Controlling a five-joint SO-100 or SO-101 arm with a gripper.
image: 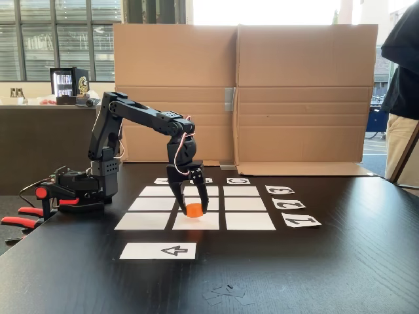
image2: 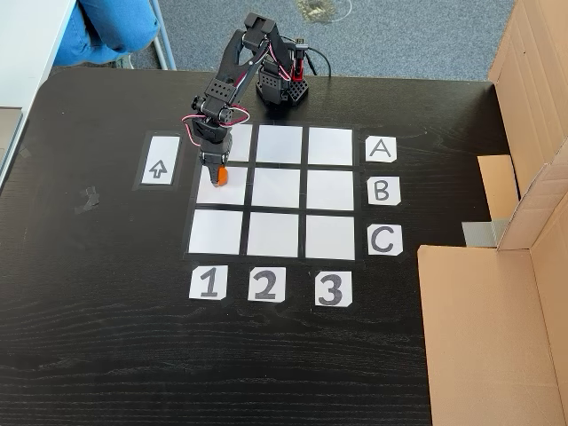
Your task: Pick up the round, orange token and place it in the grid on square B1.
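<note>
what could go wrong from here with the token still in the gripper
1. The token sits at the very tips of the gripper, so it may slip or tip as the jaws open.
2. In the top-down fixed view it hangs over the upper half of square B1, close to the A row; released here, it should still land on B1.
3. It is a short cylinder: dropped tilted, it may roll off toward the arrow card.

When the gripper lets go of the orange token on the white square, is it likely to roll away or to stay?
The token looks like a short plastic cylinder, so it is probably stiff and light. Released on its flat end, it should stay on square B1; on its side it could roll. The gripper holds it low over the paper, so a bounce seems unlikely.
</note>
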